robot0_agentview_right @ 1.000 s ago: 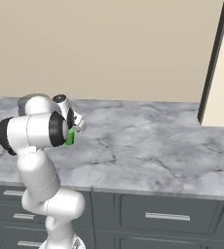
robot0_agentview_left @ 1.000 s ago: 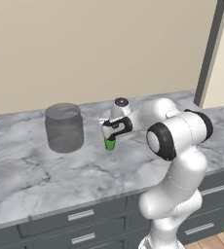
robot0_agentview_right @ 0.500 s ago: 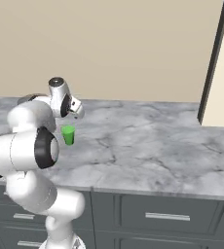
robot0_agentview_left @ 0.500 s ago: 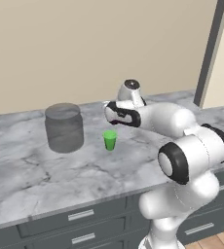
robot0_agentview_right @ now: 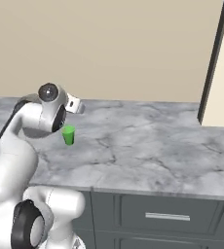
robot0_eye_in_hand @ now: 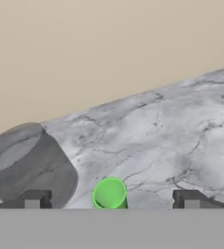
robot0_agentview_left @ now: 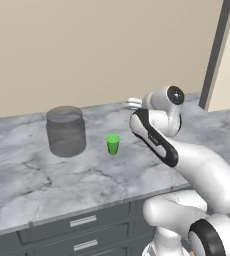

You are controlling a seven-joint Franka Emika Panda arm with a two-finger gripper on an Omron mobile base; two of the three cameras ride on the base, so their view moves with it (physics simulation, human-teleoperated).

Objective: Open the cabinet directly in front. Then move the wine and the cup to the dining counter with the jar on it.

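The two-finger gripper (robot0_eye_in_hand: 111, 199) stands spread wide and holds nothing; in the hand view its two dark fingertips (robot0_eye_in_hand: 36, 198) rise well apart, with daylight on each side of what sits between and beyond them. That thing is the small bright green tapered cup (robot0_eye_in_hand: 110, 193), upright on the long grey-veined white marble dining counter (robot0_eye_in_hand: 182, 131), well away from the fingertips and free of them. Off to one side of the gripper, beyond the cup, stands the squat smoky-grey translucent jar (robot0_eye_in_hand: 21, 160), near the cup but not touching it.

From the left base view the cup (robot0_agentview_left: 113, 144) sits between the jar (robot0_agentview_left: 65, 131) and the hand, well back from the counter's (robot0_agentview_left: 37, 185) front edge.

The cup looks placed, so the risk now lies in the arm's departure. It is light and narrow at the base, so if the hand swings sideways or dips back toward the cup, a fingertip could clip the rim and tip the cup or roll it toward the edge. A sweep toward the jar's side could also nudge the jar. A straight lift away seems safest.
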